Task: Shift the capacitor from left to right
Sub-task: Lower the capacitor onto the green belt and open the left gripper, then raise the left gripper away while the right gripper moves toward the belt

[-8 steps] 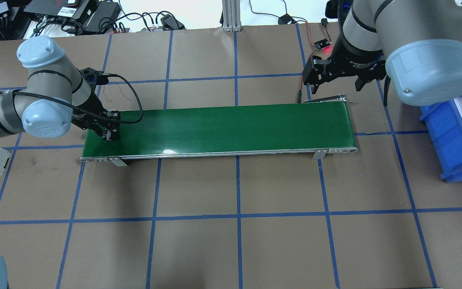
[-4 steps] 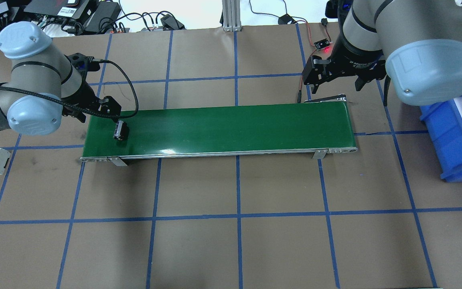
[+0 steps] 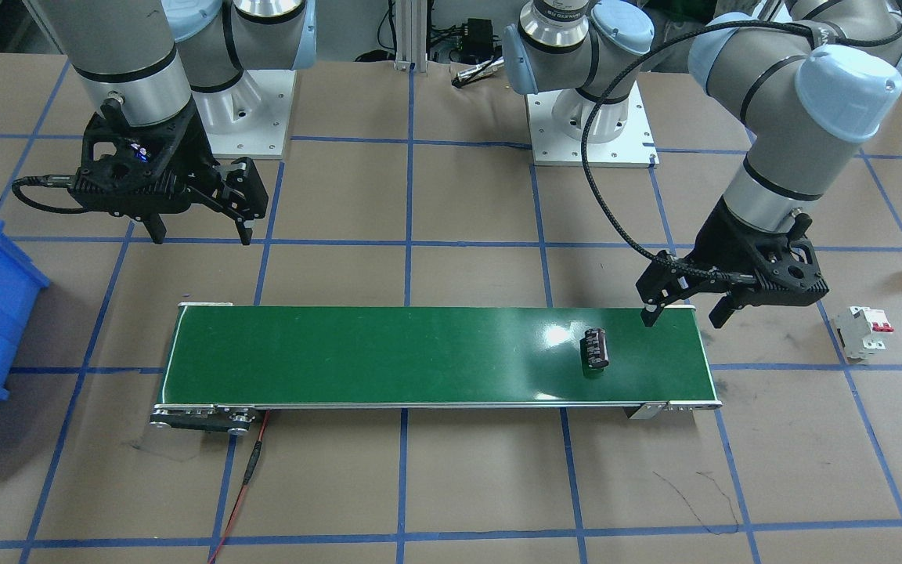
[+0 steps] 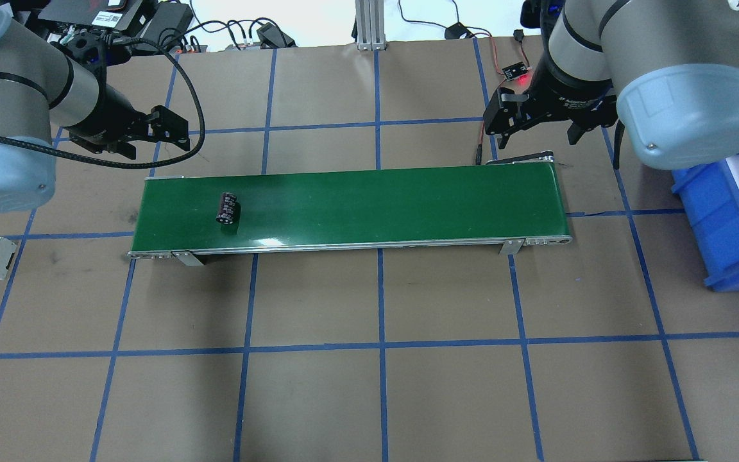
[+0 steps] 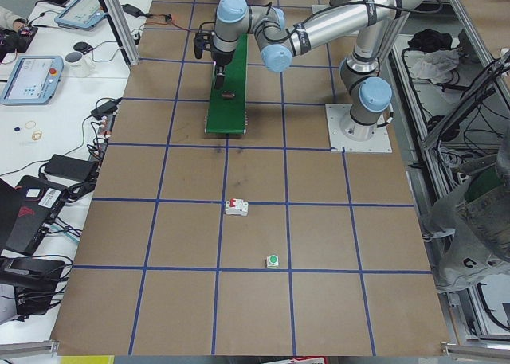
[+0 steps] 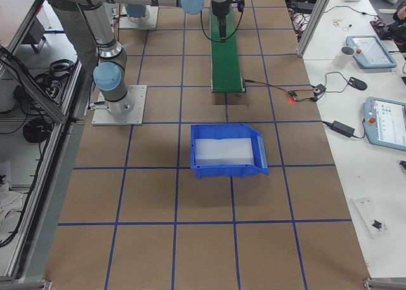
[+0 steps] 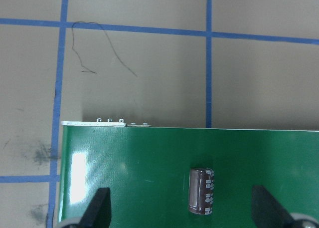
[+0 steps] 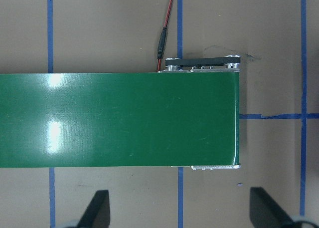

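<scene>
Robotics lab, grid-taped table (image 4: 312,295) (blue tape), conveyor (image 4: 376,205)

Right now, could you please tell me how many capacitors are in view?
1. The capacitor lies on the green conveyor belt near its left end, apart from the open left gripper. Another could be hidden under the arms.

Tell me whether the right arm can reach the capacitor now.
Probably not: the capacitor lies near the left end of the conveyor belt, while the right gripper hovers open by the opposite end; nothing blocks it.
</scene>
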You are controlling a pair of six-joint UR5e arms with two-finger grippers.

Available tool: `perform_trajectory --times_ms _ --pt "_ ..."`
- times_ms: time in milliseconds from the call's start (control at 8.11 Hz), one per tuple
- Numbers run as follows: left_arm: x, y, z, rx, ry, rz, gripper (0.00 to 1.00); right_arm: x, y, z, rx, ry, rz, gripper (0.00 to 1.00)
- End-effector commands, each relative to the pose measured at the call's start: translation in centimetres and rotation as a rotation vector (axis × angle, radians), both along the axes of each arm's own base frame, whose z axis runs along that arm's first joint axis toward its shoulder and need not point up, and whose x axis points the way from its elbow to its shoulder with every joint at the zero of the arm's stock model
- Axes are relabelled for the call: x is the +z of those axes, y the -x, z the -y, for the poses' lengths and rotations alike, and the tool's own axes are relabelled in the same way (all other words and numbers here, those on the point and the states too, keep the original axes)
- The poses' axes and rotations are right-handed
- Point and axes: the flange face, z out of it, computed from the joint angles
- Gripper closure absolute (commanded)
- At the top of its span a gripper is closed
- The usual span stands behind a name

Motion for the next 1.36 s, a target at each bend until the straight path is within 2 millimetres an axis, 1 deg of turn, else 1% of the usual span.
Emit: perform_trajectory --times_ms 0,123,247,370,493,617,740,863,987,1233 --pt "1.0 -0.4 -0.7 0.007 -0.069 -0.004 0.00 -0.2 0.0 0.1 -0.004 -0.007 0.000 0.00" --pt "1.3 -0.7 -1.1 0.008 -0.129 0.022 0.00 -0.2 0.0 0.0 -0.006 -0.009 0.000 0.00" --pt "1.9 -0.6 -1.4 0.004 -0.180 0.011 0.00 -0.1 0.0 -0.1 -0.006 -0.009 -0.002 0.00" --pt "3.1 -0.5 -1.4 -0.047 -0.175 0.019 0.00 -0.2 0.0 0.1 -0.001 -0.006 -0.001 0.00" --pt "4.0 -0.2 -1.7 -0.059 -0.181 0.025 0.00 -0.5 0.1 0.1 0.008 -0.012 -0.002 0.00" --pt "4.9 0.0 -2.5 -0.067 -0.183 0.024 0.00 -0.8 0.1 0.0 0.010 -0.020 -0.003 0.00" --pt "4.2 0.3 -2.9 -0.073 -0.242 0.005 0.00 -1.0 0.1 0.1 0.009 -0.025 0.006 0.00" --pt "3.0 0.5 -4.1 -0.072 -0.357 -0.027 0.00 -1.3 0.0 0.0 0.008 -0.032 0.009 0.00" --pt "2.5 0.9 -5.8 -0.080 -0.476 -0.056 0.00 -1.6 0.0 0.2 0.007 -0.039 0.010 0.00" --pt "2.4 1.0 -6.3 -0.081 -0.505 -0.064 0.00 -2.6 0.4 -0.5 -0.001 -0.130 0.009 0.00"
